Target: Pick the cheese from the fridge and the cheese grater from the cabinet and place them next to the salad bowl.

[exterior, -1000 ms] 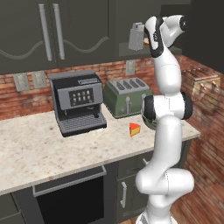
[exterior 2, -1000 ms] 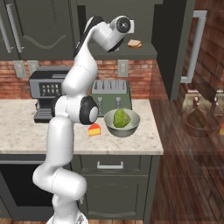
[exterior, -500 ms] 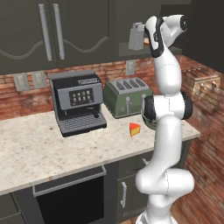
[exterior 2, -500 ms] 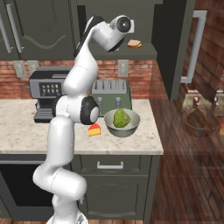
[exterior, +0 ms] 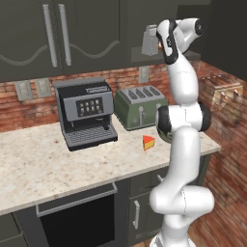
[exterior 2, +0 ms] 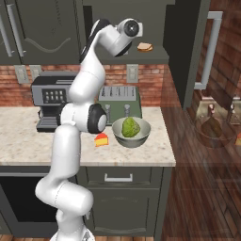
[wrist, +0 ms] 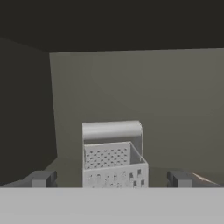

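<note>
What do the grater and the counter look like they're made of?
The grater looks like dull grey metal: thin perforated walls and a smooth bent strap handle. The counter looks like polished stone, maybe granite: pale beige with fine speckles. Both are rendered, so that is a guess from looks.

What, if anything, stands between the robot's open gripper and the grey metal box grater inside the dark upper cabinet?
Nothing visible does. In the hand view the grey metal box grater stands straight ahead on the shelf of the dark upper cabinet, centred between the open gripper's two fingertips, with only bare shelf before it.
</note>
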Robot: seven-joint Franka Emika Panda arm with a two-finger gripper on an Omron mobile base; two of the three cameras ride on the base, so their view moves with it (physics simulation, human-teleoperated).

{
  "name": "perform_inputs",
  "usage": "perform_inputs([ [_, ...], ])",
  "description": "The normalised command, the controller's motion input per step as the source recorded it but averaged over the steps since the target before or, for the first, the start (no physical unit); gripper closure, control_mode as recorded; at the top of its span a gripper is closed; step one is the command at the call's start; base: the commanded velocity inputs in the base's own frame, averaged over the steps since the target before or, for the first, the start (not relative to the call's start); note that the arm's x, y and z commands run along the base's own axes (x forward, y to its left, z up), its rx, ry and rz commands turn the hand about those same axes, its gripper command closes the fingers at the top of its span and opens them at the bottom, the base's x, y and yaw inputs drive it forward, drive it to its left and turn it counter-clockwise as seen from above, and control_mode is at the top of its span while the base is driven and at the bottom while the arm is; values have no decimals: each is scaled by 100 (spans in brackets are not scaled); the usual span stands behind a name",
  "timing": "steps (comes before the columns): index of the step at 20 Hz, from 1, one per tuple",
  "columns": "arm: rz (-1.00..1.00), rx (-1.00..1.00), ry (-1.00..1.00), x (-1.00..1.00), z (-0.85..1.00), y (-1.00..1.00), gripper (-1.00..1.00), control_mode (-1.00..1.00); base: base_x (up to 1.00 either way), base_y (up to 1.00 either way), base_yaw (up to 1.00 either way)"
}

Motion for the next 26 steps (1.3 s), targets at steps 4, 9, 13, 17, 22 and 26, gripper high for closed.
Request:
perform_inputs([
  [4,0,0,0,14,0,0,-100,-100,0,0,0],
  [9,0,0,0,5,0,0,-100,-100,0,0,0],
  [13,0,0,0,1,0,0,-100,-100,0,0,0],
  [17,3,0,0,0,-1,0,-100,-100,0,0,0],
  [22,3,-1,0,1,-3,0,-100,-100,0,0,0],
  [26,3,-2,0,6,0,0,-100,-100,0,0,0],
])
